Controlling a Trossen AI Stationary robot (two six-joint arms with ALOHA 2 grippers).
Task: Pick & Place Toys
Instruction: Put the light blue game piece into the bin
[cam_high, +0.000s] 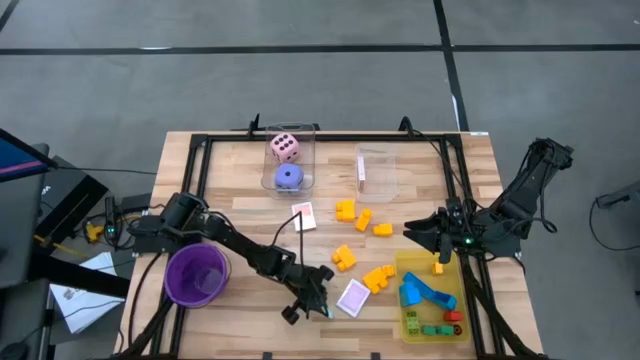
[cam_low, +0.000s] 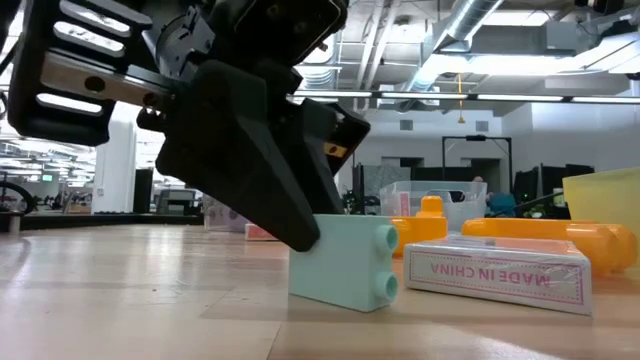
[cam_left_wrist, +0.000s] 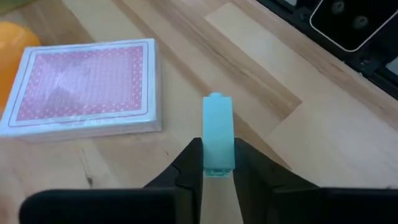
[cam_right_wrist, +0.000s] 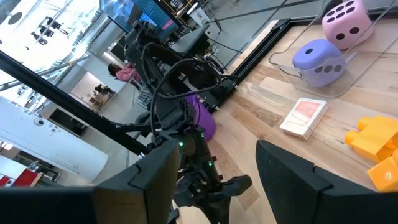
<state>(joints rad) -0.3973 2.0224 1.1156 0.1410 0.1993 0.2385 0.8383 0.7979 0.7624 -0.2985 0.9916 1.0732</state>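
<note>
- We see the left gripper (cam_left_wrist: 218, 163) with its fingers closed on a pale blue block (cam_left_wrist: 217, 134), which stands on the table (cam_high: 240, 215) just beside the card pack (cam_left_wrist: 84, 87).
- The right gripper (cam_high: 422, 233) waits with fingers open, near the yellow tray (cam_high: 452, 285), well apart from the card pack.

**Right wrist view: dice, cards and the far arm**

A pink dotted die (cam_right_wrist: 346, 15) and a purple dotted die (cam_right_wrist: 318, 61) sit in a clear plastic box (cam_right_wrist: 336, 84). Nearby on the wooden table (cam_right_wrist: 267, 118) lie a flat pink-white card pack (cam_right_wrist: 304, 116) and yellow plastic blocks (cam_right_wrist: 375, 138). The left gripper (cam_right_wrist: 214, 188) shows farther off, beside a purple round cup (cam_right_wrist: 204, 121).
</note>
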